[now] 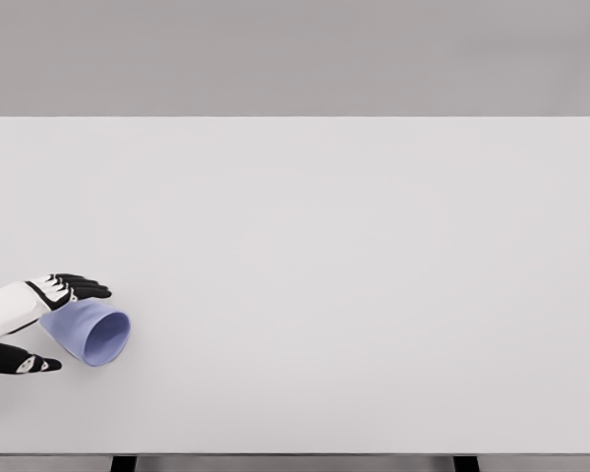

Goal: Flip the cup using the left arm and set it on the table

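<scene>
A light blue cup (91, 332) lies on its side on the white table (354, 275) near the front left, its open mouth facing right and toward me. My left hand (55, 324) comes in from the left edge and straddles the cup's base end: black fingers (81, 288) reach over its far side and the thumb (29, 362) sits at its near side. The fingers are spread around the cup, and I cannot tell if they press on it. The right arm is out of view.
The table's front edge runs along the bottom of the picture, with black legs (124, 462) showing beneath it. The cup lies close to the left edge.
</scene>
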